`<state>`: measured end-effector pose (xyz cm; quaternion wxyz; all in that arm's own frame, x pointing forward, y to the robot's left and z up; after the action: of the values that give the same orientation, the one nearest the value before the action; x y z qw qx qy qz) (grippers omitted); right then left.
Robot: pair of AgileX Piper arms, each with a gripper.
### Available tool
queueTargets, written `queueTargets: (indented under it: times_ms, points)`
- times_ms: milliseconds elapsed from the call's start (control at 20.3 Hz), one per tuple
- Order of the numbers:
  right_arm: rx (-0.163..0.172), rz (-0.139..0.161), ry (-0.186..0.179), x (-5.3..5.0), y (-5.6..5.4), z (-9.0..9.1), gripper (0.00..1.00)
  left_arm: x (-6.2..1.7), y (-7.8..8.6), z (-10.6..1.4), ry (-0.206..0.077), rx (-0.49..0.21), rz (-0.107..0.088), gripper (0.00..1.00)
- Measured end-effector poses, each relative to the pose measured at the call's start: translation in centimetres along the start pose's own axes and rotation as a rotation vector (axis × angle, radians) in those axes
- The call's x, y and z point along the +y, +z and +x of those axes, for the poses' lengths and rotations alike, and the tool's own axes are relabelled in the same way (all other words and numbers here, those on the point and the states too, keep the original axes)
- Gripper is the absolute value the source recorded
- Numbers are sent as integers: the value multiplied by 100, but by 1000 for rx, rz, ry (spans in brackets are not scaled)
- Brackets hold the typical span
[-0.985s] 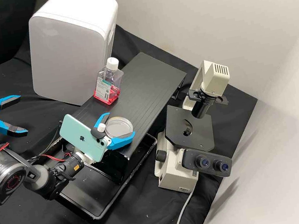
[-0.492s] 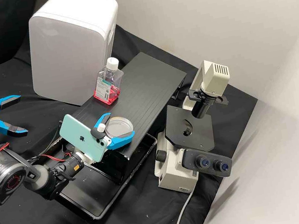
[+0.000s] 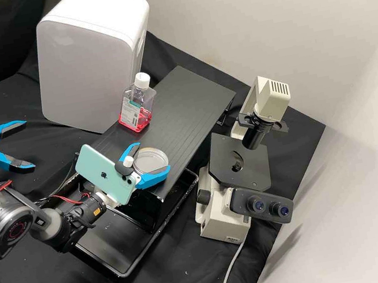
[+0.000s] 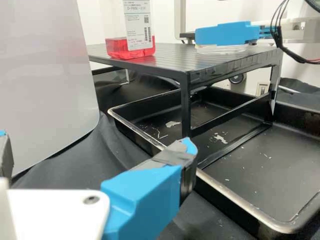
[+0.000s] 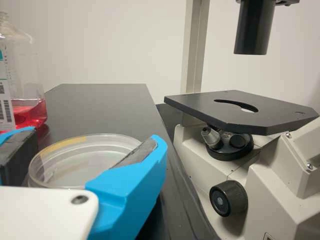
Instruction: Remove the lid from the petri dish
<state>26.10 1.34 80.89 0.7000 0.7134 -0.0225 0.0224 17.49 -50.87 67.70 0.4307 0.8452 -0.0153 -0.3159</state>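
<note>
R gripper (image 3: 154, 156) clamps petri dish (image 3: 150, 160) rim on shelf (image 3: 183, 108) | L gripper (image 3: 29, 143) wide open, holds nil

Looks past the left claw (image 4: 95, 145), with 2 blue fingers (image 4: 150, 190) spread wide above the cloth-covered worktop (image 4: 115, 145), onto a black tray (image 4: 250, 175) flecked with white, beside a white box (image 4: 40, 75). Finds a black slatted shelf (image 4: 200, 57) standing on legs in that tray, carrying a bottle (image 4: 131, 35) of red liquid. Catches, farther along the shelf, the right claw (image 4: 215, 37), a blue finger alongside the clear petri dish (image 4: 220, 49).
</note>
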Motion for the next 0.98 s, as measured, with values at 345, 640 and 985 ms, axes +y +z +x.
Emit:
queueTargets:
  times_ms: [345, 640, 985]
  points:
    - [26, 13, 47, 130, -65, -38, 0, -2, 9, -1, -1, -4, 1, 100]
    - [47, 34, 79, 242, -97, -160, 0, -2, 9, -1, -1, -4, 1, 100]
    - [67, 48, 104, 320, -124, -220, 0, -2, 9, -1, -1, -4, 1, 100]
